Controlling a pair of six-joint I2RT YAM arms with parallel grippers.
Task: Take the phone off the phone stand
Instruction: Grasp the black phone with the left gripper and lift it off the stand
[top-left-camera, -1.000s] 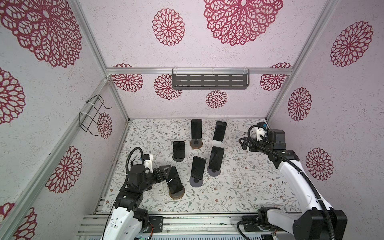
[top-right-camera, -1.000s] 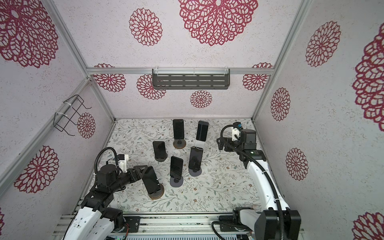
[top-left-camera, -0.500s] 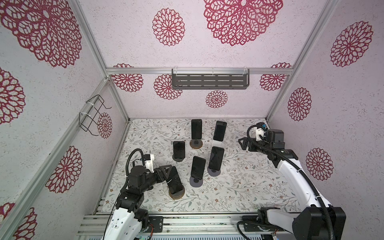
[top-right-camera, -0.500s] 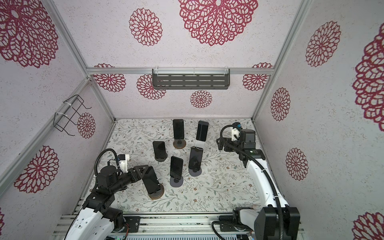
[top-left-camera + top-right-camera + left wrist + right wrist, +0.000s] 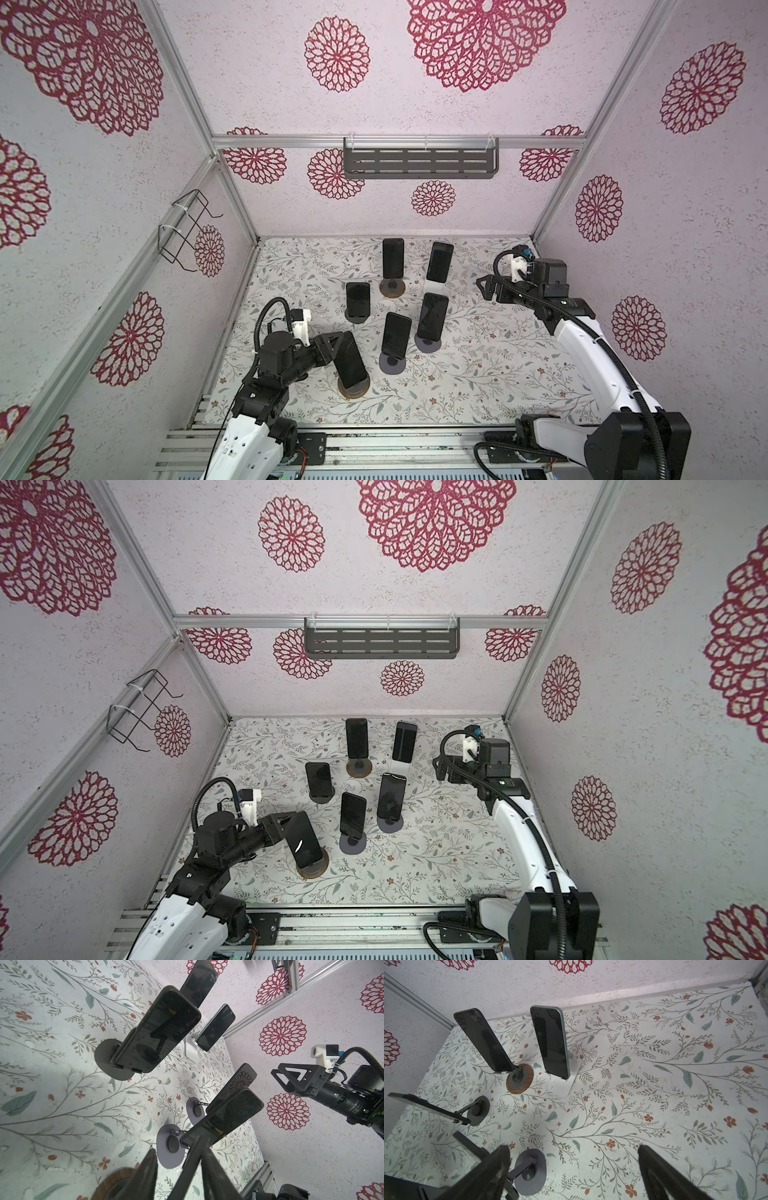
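Observation:
A black phone [image 5: 349, 361] [image 5: 305, 837] leans on a round wood-rimmed phone stand [image 5: 354, 391] [image 5: 312, 870] at the front left of the floral floor. My left gripper [image 5: 332, 345] [image 5: 286, 825] reaches in from the left at the phone's upper end, one finger on each side. In the left wrist view the phone [image 5: 187, 1172] stands edge-on between the fingers of the left gripper [image 5: 178, 1147]; one finger lies against it, and floor shows between it and the other. My right gripper [image 5: 484, 286] [image 5: 440, 769] [image 5: 574, 1147] hovers at the back right, open and empty.
Several other dark phones stand on stands mid-floor, the nearest [image 5: 396, 341] on a grey disc just right of the held-at phone. A white stand [image 5: 569, 1082] holds one at the back. A grey shelf [image 5: 419, 163] and a wire basket [image 5: 183, 230] hang on the walls.
My left gripper's jaws have narrowed around the phone's upper end. The phone still rests on its stand. The right arm has barely moved.

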